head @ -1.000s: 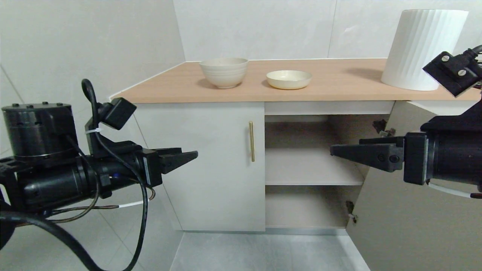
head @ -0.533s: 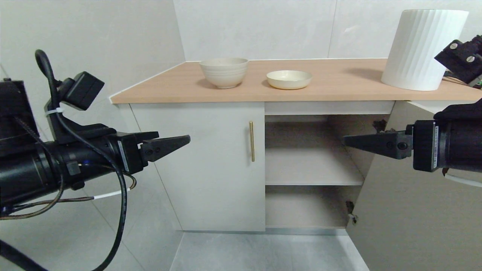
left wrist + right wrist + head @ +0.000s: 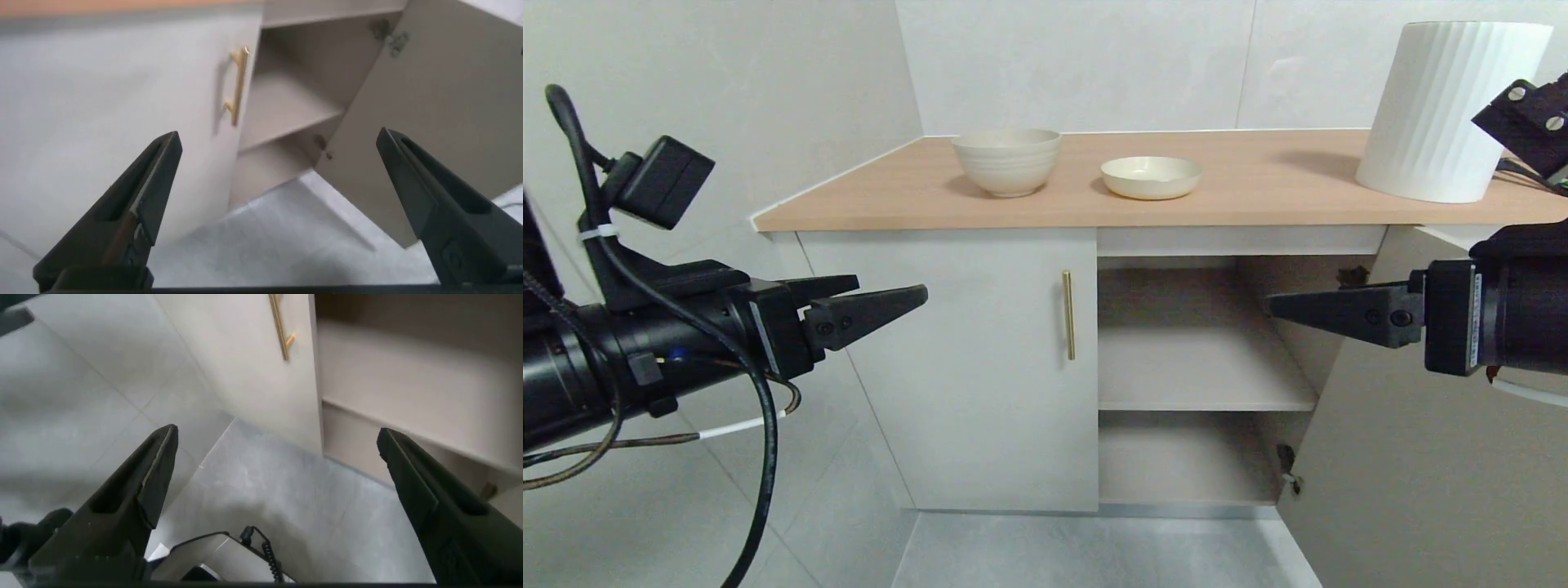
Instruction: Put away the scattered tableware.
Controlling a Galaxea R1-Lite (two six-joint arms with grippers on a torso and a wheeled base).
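A deep ribbed beige bowl (image 3: 1006, 161) and a shallow cream dish (image 3: 1151, 176) stand on the wooden countertop (image 3: 1258, 184), near its left end. My left gripper (image 3: 888, 291) hangs open and holds nothing, in front of the shut left cabinet door (image 3: 964, 367) and below counter height. In the left wrist view the left gripper (image 3: 278, 137) has its fingers spread wide. My right gripper (image 3: 1270, 306) sits higher than the open cabinet's upper shelf (image 3: 1201, 371), at its right side. In its own wrist view the right gripper (image 3: 276, 437) is wide open and holds nothing.
A tall white ribbed cylinder (image 3: 1445, 110) stands on the counter at the right. The right cabinet door (image 3: 1421, 474) hangs open toward me, below my right arm. A gold handle (image 3: 1068, 314) marks the shut door. Two bare shelves and grey floor tiles (image 3: 1094, 551) lie below.
My left gripper has risen and drawn back to the left. My right gripper has drawn back to the right and lifted slightly. The head view has shifted a little.
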